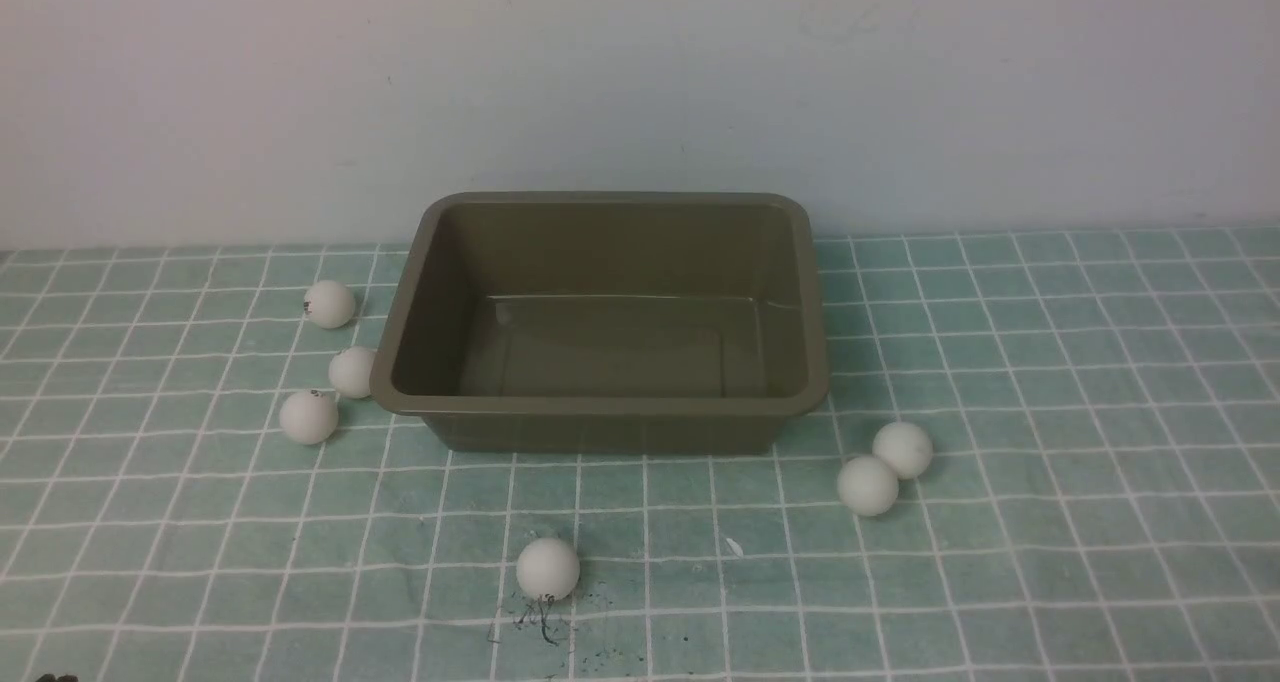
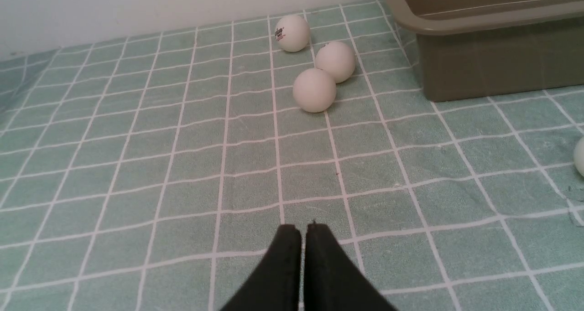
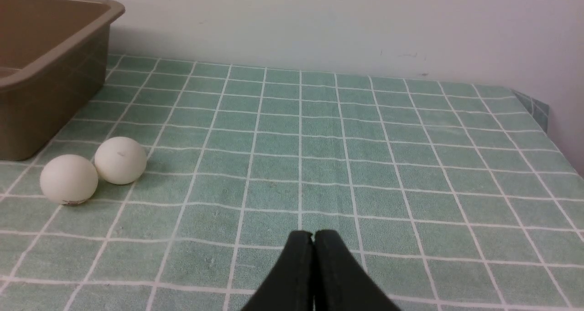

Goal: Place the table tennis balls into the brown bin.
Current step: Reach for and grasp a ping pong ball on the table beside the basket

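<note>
The bin (image 1: 600, 404) is sitting mid-tabletop (image 1: 1060, 382), toward 12 o'clock. Three balls (image 1: 351, 372) are lying at its 9 o'clock, close beside it. Two more balls (image 1: 867, 485) are resting side by side at its 4 o'clock. One ball (image 1: 547, 568) is lying alone at its 7 o'clock.

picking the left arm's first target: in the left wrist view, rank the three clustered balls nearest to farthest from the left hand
1. front ball, ahead of the left hand
2. middle ball, beside the brown bin
3. logo ball, farthest back
</note>
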Robot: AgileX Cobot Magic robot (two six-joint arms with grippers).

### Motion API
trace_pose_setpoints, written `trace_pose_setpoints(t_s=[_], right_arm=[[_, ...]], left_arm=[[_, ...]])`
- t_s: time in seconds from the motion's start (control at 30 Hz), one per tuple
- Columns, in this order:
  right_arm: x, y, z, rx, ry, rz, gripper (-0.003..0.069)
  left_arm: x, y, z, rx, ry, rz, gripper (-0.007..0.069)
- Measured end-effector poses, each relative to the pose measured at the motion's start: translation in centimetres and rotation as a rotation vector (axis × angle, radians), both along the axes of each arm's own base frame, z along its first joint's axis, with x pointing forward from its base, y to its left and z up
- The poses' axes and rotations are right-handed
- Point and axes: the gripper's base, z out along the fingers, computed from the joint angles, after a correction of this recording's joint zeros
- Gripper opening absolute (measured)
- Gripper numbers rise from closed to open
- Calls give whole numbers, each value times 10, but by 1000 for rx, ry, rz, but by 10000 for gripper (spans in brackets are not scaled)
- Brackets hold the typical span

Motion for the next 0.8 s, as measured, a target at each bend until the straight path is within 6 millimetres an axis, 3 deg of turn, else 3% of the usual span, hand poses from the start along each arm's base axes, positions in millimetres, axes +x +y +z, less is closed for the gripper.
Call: trace_pose_setpoints(t_s=[0.13,0.27,0.33,0.6,0.67,0.73,0.77,0.8], right_arm=[[0,0,0,0,0,0,-10],[0,0,0,-1,0,0,-10],[0,0,0,-1,0,0,-10],[0,0,0,5,-9,2,-10],[1,2,2,88,-49,5,-10],[2,4,12,326,-166,5,-10],[3,4,13,350,-176,3,-10],[3,4,19,541,-247,-8,-10]], left_arm=[[1,0,2,12,-37,0,-5],[4,-2,15,-182,-178,19,-5],[4,0,33,-281,-367,29,-5],[-8,7,74,-459,-829,25,-5],[-14,7,94,-536,-877,3,-5],[-15,4,123,-578,-808,-16,-5],[-15,4,130,-578,-800,-18,-5],[-5,1,144,-564,-635,-3,-5]])
